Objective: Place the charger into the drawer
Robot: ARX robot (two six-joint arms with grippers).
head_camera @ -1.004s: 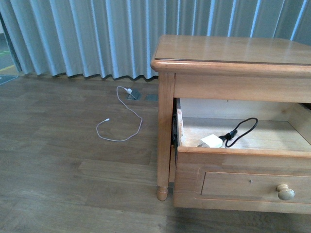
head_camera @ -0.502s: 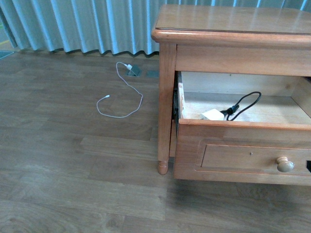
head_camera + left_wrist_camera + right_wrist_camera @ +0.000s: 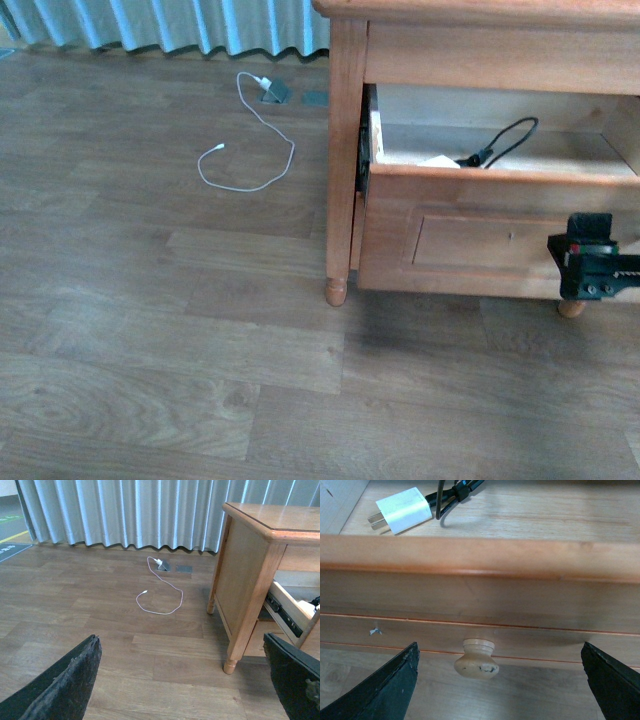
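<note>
The charger [image 3: 402, 510], a small white adapter with a black cable [image 3: 455, 495], lies on the pale floor of the pulled-out drawer [image 3: 480, 555]. In the front view the charger [image 3: 438, 160] shows just behind the front wall of the drawer [image 3: 470, 225]. My right gripper [image 3: 500, 685] is open in front of the drawer face, its fingers [image 3: 385, 690] wide to either side of the round knob [image 3: 476, 657] without touching it. The front view shows the right gripper [image 3: 590, 265] covering the knob. My left gripper [image 3: 180, 680] is open over bare floor, left of the nightstand [image 3: 250, 580].
A long thin white cable [image 3: 245, 150] lies looped on the wood floor left of the nightstand, near a floor socket [image 3: 275, 92]. Grey curtains [image 3: 125, 510] hang along the back. The nightstand leg [image 3: 336, 285] stands at the drawer's left corner.
The front view has tilted further down toward the floor. My right gripper has come into view in front of the drawer face. The charger stays in the open drawer.
</note>
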